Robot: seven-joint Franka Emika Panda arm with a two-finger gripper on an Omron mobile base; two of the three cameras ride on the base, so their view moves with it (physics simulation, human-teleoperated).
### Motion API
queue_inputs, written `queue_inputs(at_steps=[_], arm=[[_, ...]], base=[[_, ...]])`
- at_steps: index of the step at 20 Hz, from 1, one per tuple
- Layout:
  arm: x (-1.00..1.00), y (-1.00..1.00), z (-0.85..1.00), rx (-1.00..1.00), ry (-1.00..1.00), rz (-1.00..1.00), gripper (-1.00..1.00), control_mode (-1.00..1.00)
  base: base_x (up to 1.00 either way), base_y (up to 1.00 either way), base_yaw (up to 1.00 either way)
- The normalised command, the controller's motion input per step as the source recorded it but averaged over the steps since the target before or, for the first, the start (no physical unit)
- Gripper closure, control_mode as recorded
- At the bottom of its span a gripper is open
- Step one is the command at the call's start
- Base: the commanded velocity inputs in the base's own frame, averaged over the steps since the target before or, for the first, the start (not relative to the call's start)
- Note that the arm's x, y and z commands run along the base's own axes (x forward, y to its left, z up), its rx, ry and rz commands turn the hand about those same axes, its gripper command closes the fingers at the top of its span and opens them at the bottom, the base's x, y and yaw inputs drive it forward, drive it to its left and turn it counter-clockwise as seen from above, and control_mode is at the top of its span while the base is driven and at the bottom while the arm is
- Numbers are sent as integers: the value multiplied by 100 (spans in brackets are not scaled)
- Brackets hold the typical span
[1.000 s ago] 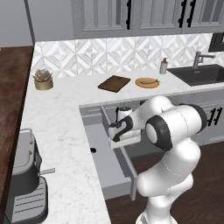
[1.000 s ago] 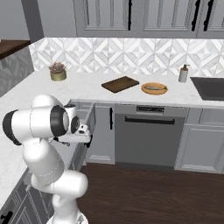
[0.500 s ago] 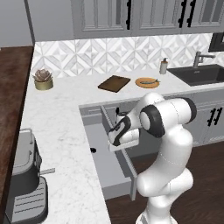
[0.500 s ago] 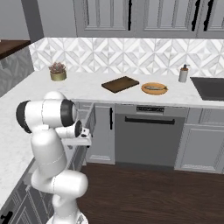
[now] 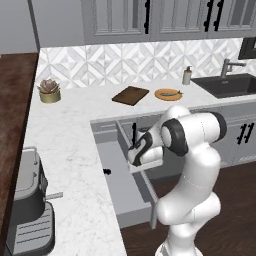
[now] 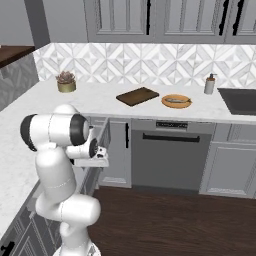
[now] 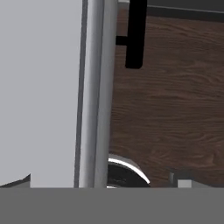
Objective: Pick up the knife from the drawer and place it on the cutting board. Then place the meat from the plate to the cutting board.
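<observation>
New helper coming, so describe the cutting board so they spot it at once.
On the back counter below the patterned wall, left of the sink, lies the board. It is flat, dark brown and rectangular, unlike the round orange plate beside it.

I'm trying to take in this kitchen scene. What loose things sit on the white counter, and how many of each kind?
Cutting board: 1
Orange-tan plate with the meat on it: 1 plate, 1 piece of meat
Potted plant: 1
Soap bottle: 1
Dark grey appliance at the near corner: 1
Total: 6
</observation>
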Motion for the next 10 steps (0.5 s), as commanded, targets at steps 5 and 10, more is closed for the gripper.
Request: queue_inputs(at_steps=[5, 10], arm=[[-15, -98, 1, -2, 0, 0, -100, -100], [-5, -100, 14, -4, 0, -1, -100, -100]], base=[[0, 0, 0], [0, 0, 0]])
